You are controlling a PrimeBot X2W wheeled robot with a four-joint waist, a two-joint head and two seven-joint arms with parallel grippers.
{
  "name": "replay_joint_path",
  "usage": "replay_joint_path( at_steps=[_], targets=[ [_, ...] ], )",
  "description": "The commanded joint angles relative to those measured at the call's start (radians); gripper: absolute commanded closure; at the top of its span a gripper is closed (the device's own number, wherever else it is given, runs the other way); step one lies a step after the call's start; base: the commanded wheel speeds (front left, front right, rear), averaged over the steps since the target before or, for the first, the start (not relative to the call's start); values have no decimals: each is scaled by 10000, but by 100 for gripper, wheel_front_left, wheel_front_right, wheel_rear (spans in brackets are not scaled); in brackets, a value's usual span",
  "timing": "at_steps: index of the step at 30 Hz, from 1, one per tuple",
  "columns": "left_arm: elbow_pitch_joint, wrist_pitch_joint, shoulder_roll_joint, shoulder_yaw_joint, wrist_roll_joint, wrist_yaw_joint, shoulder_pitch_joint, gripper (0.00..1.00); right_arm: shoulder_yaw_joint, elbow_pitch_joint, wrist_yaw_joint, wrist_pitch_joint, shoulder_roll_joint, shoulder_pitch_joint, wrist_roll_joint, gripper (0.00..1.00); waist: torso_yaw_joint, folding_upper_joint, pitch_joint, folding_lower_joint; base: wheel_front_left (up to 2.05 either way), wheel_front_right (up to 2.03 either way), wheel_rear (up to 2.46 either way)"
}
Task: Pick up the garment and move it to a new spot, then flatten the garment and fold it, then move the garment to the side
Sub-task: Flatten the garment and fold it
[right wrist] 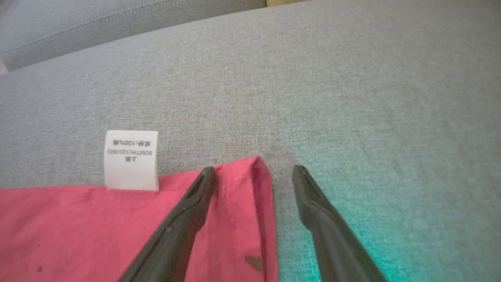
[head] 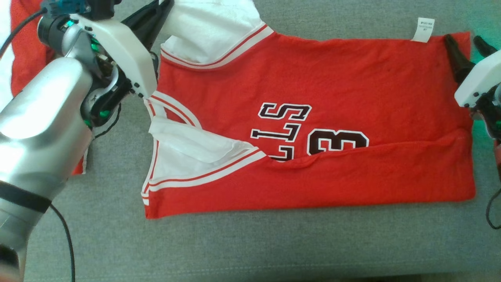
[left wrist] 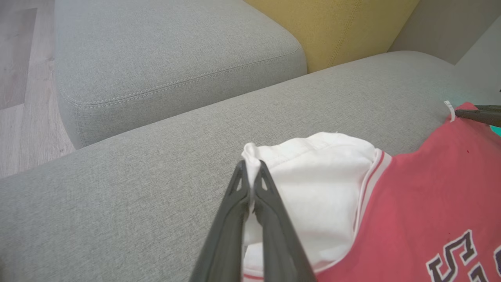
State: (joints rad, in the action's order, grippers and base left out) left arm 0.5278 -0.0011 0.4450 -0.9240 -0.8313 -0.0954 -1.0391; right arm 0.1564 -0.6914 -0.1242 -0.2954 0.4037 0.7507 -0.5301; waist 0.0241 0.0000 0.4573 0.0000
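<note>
The garment (head: 313, 129), a red jersey with white sleeves, white-and-red trim and dark lettering, lies spread on the grey sofa seat (head: 250, 243), its near edge folded over. My left gripper (head: 164, 11) is at the garment's far left corner, shut on the bunched white sleeve (left wrist: 313, 184), which is pinched between its fingertips (left wrist: 250, 172). My right gripper (right wrist: 253, 174) is open at the far right corner (right wrist: 250, 184): one finger rests on the red cloth, the other is over bare cushion. A white care label (right wrist: 131, 159) sticks out beside it. In the head view the right gripper (head: 464, 41) sits at the right edge.
A second red cloth (head: 23, 58) lies at the far left behind my left arm. A separate grey cushion (left wrist: 176, 58), a yellow cushion (left wrist: 332, 27) and wooden floor (left wrist: 19, 98) lie beyond the seat. Bare grey seat stretches along the near side.
</note>
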Motion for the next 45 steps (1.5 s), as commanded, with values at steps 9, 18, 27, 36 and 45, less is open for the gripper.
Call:
replay_joint_path(
  at_steps=[9,18,27,36,45],
  targets=[
    [-358,91,664,481,-191,235,-320,100,590,-76,-65,25,376,485,-518,100,-90,0,170,0,0,0,0],
    [212,-277,628,789,-147,538,-819,100,799,-344,-65,1121,601,1195,-460,100,-185,0,338,0,0,0,0],
    [956,-989,329,985,116,785,-1560,100,906,-1116,-65,2641,532,2289,65,100,-268,0,548,0,0,0,0],
    [2051,-1845,-210,1016,390,800,-2248,100,900,-2194,-65,3871,218,3306,647,100,-251,0,615,0,0,0,0],
    [2517,-2283,-370,634,696,421,-1880,100,1474,-2532,-65,4329,189,2891,234,100,-211,0,175,0,0,0,0]
  ],
)
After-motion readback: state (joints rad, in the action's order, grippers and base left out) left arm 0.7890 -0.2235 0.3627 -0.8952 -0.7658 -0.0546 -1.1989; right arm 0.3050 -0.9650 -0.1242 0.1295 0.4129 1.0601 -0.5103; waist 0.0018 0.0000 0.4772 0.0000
